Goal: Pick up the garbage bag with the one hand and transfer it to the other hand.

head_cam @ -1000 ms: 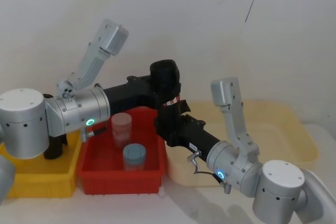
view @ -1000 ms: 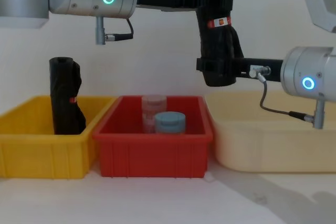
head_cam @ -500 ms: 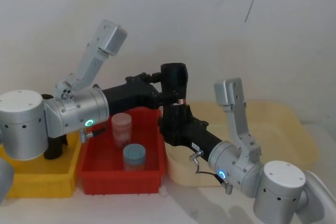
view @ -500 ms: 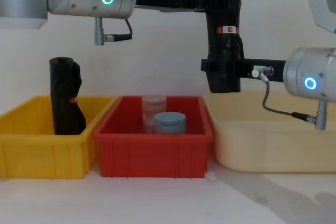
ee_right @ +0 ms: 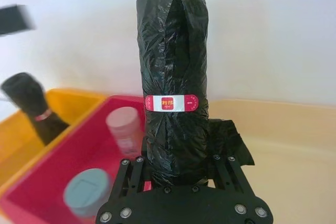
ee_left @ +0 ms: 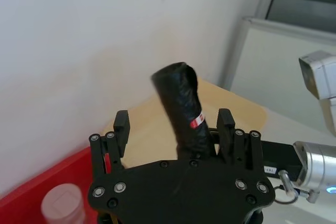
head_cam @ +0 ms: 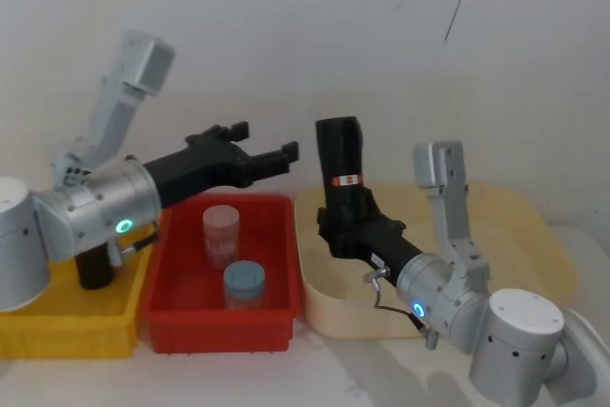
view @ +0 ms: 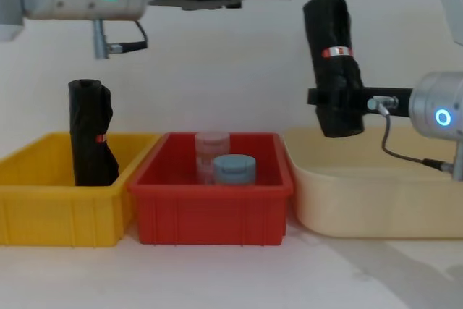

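Right tool (ee_right: 178, 165), on the arm with the blue glowing ring, is pinched on the lower part of the garbage bag (ee_right: 173, 61), one finger pressed against each side of the roll. The bag stands nearly upright in that grip, leaning a little in the chest view, and its top end is free. Its red-and-white label band (ee_right: 171, 102) circles the roll just above the fingers. The bag hangs in the air over the near left end of the beige tray (view: 362, 208), touching neither the tray nor anything else.

Left tool (ee_left: 174, 123), on the arm with the green glowing ring, is spread wide, and nothing sits between its fingers (ee_left: 122, 124). It points toward the bag from the bag's left and stands clear of it (in the chest view it is level with the bag's top end). It hovers above the red bin (view: 210, 215).

Inside that bin are two jars, one behind the other: one with a pink cap (head_cam: 220, 226) and one with a blue cap (head_cam: 244, 283). Left of the red bin, and touching it, is the yellow bin (view: 58, 215), where a second black roll (view: 90, 135), creased and lumpy, stands on end. All three containers rest in a row on the white worktop (view: 217, 273).
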You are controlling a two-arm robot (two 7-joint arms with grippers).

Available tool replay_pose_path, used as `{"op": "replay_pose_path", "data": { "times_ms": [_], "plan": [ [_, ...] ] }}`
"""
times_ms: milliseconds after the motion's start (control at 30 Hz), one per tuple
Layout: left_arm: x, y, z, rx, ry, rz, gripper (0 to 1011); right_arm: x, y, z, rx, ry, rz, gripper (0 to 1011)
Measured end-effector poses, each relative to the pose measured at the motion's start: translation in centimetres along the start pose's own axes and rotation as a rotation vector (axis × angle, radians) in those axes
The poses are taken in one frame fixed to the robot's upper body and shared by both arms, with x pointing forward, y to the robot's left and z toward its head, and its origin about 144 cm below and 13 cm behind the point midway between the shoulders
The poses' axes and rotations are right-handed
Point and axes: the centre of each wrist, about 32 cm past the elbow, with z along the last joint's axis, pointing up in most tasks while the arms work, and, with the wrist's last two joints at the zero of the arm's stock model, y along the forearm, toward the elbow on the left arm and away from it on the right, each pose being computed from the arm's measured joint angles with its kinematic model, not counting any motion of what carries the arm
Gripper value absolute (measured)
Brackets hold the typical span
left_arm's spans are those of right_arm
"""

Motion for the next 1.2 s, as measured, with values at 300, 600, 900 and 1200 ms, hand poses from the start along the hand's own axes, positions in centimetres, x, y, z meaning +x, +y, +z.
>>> {"op": "replay_pose_path", "data": {
  "times_ms": [300, 600, 900, 1200],
  "plan": [
    [0.2, 2.8, 0.1, -0.044, 0.03, 0.083, 1001, 1.4, 0.3, -0.1, -0.012, 0.019, -0.107, 533],
    [0.2, 5.1, -0.1, -0.065, 0.043, 0.157, 1002, 2.9, 0.2, -0.6, -0.017, -0.007, -0.192, 582],
    [0.2, 6.4, -0.1, -0.074, 0.048, 0.198, 1002, 3.4, -0.5, -1.1, 0.012, -0.062, -0.216, 855],
    [0.2, 7.0, -0.1, -0.079, 0.05, 0.215, 1002, 3.1, -1.6, -0.7, 0.069, -0.118, -0.182, 1000]
  ]
}}
